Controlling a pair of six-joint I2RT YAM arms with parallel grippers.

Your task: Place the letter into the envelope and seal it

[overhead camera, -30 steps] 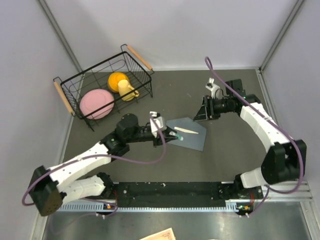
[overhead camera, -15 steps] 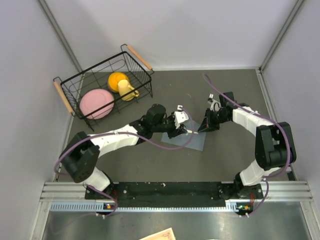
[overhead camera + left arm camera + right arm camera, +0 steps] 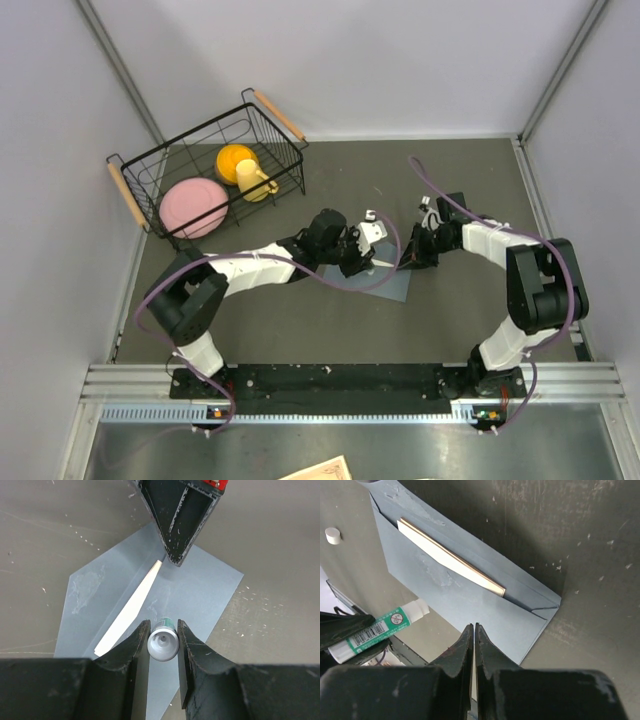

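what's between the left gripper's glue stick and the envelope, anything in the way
Nothing visible. The left gripper holds the glue stick over a bare stretch of the blue envelope, beside the letter and its exposed edge. The shut right gripper sits near the letter's far end, out of that path.

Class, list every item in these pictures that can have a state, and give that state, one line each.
envelope: lying flat, flap open, unsealed.
letter: tucked into the envelope, one edge strip showing.
left gripper: shut on the glue stick.
glue stick: held, tip towards the envelope.
right gripper: shut, holding nothing, tips over the envelope.
wire basket: upright, holding a pink plate and yellow dishes.
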